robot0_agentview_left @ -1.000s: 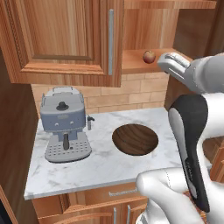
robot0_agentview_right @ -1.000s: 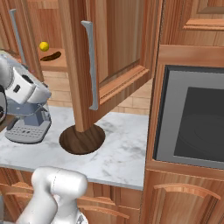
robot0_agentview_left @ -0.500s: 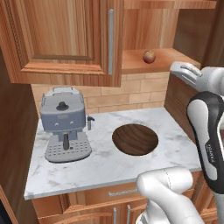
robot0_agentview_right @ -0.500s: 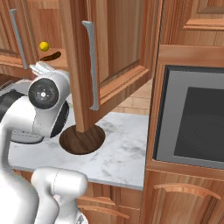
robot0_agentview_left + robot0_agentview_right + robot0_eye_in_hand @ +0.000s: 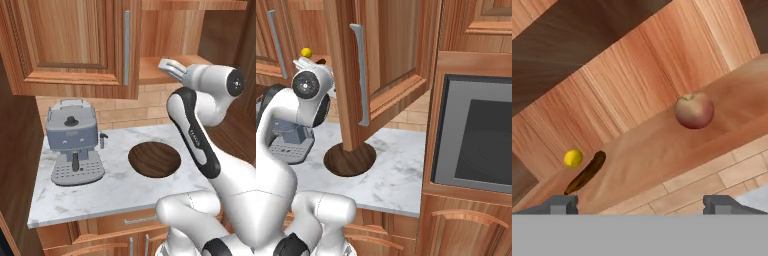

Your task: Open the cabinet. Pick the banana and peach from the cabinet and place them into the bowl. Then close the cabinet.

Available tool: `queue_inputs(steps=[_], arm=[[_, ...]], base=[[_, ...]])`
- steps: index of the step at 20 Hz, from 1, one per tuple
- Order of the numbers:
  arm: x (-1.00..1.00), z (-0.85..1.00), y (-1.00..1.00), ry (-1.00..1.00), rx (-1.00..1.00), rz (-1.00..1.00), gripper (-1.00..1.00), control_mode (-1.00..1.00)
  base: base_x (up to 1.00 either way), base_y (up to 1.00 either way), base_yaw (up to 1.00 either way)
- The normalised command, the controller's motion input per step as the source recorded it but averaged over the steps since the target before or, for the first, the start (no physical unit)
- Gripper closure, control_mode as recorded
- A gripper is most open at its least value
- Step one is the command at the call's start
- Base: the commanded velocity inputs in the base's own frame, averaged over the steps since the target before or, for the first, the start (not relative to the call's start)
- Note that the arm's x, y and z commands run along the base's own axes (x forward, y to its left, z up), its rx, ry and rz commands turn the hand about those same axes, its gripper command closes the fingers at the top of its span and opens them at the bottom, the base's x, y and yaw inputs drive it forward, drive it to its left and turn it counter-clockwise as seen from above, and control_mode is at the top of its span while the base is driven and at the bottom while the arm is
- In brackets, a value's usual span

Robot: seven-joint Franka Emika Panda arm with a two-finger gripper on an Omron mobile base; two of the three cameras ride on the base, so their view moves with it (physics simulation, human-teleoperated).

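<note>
The cabinet (image 5: 75, 45) has its left door shut and its right door (image 5: 381, 65) swung wide open, baring a low shelf (image 5: 662, 145). On that shelf the round reddish peach (image 5: 694, 110) lies to the right. The small yellow lemon (image 5: 573, 158) (image 5: 305, 51) lies to the left, beside the dark elongated banana (image 5: 587, 172). My gripper (image 5: 170, 66) (image 5: 306, 64) (image 5: 640, 204) hovers just in front of the shelf edge, open and empty, and it hides the peach in the left base view. The dark wooden bowl (image 5: 154, 159) (image 5: 350, 159) sits on the counter below.
A grey coffee machine (image 5: 72, 145) stands on the marble counter (image 5: 110, 190) left of the bowl. The open door hangs over the bowl's right side in the right base view. A built-in oven (image 5: 476, 140) fills the wall to the right.
The arm has swung its hand left and up to the shelf opening, now covering the peach in the left base view. The jaws have stayed open.
</note>
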Motion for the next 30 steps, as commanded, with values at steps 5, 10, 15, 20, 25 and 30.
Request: queue_inputs(steps=[5,10,15,20,25,30], arm=[[0.71,0.10,0.11,0.08,0.00,0.09,-1.00,-1.00],[0.79,-0.02,0.13,0.08,0.01,0.19,-1.00,-1.00],[0.57,-0.43,0.77,0.00,0.00,0.32,-1.00,-1.00],[0.87,-0.46,0.86,0.00,0.07,0.36,-1.00,-1.00],[0.36,-0.46,0.95,0.01,0.12,0.52,-1.00,-1.00],[-0.30,-0.22,0.84,0.00,0.00,0.41,-1.00,-1.00]], base=[[0.00,0.00,0.00],[0.00,0.00,0.00],[0.00,0.00,0.00],[0.00,0.00,0.00],[0.00,0.00,0.00],[0.00,0.00,0.00]])
